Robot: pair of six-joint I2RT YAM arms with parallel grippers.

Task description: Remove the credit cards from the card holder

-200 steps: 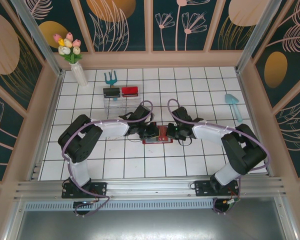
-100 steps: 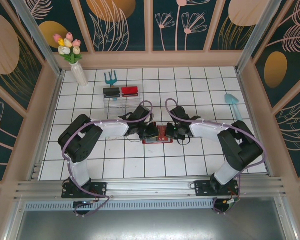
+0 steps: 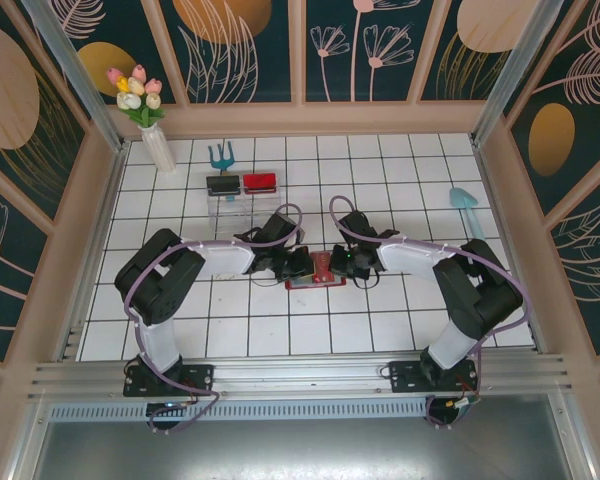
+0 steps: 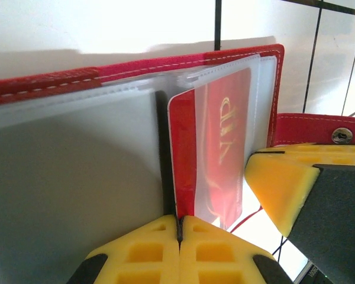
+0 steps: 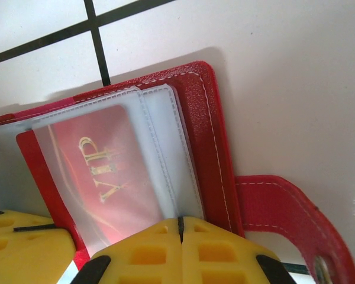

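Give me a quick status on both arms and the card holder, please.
Left pincer shut at corner of red VIP card; right pincer shut at edge of clear pockets. Card holder open on tiles. Card mostly pocketed, not out yet.

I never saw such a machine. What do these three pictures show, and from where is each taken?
Two robot arms stand at the near edge of a tiled table. The wide picture looks down from above; the two close pictures come from a camera on each wrist. Both arms reach an open red card holder, whose clear pockets hold a red VIP card. With yellow pads together, the left end effector and right end effector are both shut at the pocket edges. Farther back are a vase, a black tray, a red tray and a shovel.
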